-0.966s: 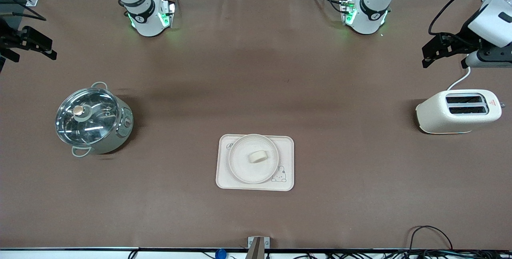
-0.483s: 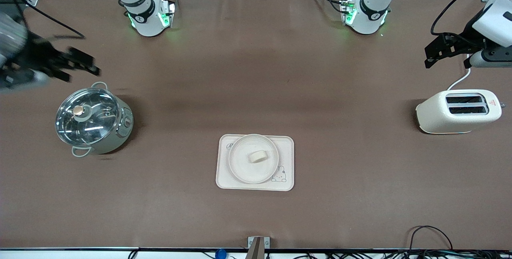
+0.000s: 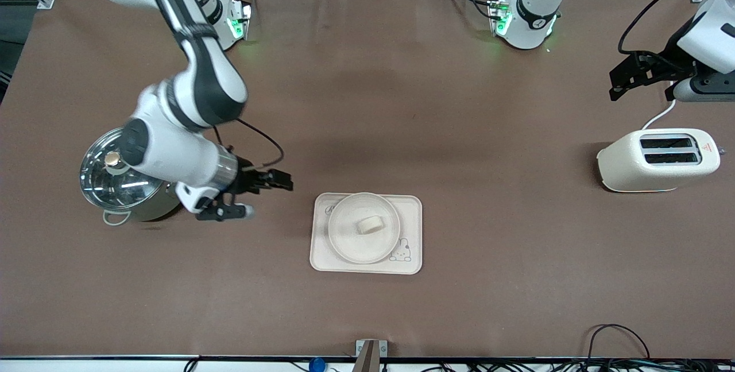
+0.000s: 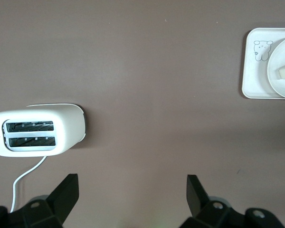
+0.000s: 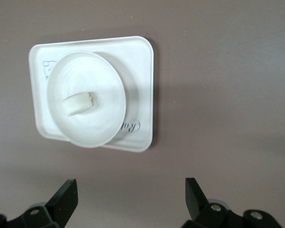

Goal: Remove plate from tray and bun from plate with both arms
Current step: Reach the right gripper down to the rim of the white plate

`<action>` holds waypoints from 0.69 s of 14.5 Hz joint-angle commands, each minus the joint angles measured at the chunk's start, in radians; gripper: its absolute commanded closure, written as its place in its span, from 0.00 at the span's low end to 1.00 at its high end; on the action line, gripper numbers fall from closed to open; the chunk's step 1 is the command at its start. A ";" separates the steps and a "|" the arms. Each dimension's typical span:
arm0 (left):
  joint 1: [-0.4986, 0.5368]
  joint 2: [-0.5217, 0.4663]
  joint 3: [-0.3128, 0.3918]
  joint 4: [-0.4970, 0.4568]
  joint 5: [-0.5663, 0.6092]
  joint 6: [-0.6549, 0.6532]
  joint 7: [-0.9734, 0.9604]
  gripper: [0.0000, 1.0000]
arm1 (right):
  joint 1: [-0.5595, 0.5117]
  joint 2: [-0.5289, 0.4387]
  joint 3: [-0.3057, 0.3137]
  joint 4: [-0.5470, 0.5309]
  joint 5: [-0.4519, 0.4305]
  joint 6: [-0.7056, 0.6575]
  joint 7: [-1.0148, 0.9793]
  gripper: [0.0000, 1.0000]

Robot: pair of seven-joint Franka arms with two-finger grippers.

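Fingers (image 5: 66,199) of the right gripper (image 3: 261,191): spread wide, nothing between them, as the right wrist view shows. Fingers (image 4: 69,192) of the left gripper (image 3: 631,76): likewise spread wide and holding nothing. Right gripper: up in the air over bare brown surface (image 3: 367,102) between the pot (image 3: 118,188) and the tray (image 3: 324,263), pointing toward the tray; the right arm (image 3: 195,85) reaches down from its base and passes over the pot's glass lid. Left gripper: in the air at the left arm's end of the surface, over the area just farther from the front camera than the toaster (image 3: 657,159); the left arm waits there. Plate (image 3: 344,234): round, cream, raised rim, resting on the rectangular cream tray, which bears a rabbit drawing at one corner; the plate covers most of the tray's middle. Bun (image 3: 369,225): small pale oblong lump lying inside the plate, a little off its centre, touched by neither gripper. Toaster: white, two slots facing up, white cord trailing from it, well apart from the tray. Pot: metal, two loop handles, standing toward the right arm's end of the surface.
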State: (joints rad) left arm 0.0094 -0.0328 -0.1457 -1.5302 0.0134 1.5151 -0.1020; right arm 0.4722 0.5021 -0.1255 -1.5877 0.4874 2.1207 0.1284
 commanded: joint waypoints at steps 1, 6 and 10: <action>0.003 0.013 0.002 0.015 0.002 -0.004 0.013 0.00 | 0.040 0.143 -0.008 0.113 0.022 0.065 0.017 0.00; 0.003 0.013 0.003 0.010 0.002 -0.004 0.013 0.00 | 0.066 0.263 -0.008 0.121 0.187 0.229 0.017 0.05; 0.003 0.014 0.002 0.010 0.002 -0.004 0.012 0.00 | 0.106 0.338 -0.006 0.159 0.191 0.307 0.025 0.19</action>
State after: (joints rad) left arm 0.0103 -0.0210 -0.1453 -1.5302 0.0134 1.5153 -0.1020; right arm 0.5467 0.7988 -0.1255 -1.4669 0.6520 2.3913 0.1438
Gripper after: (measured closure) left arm 0.000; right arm 0.066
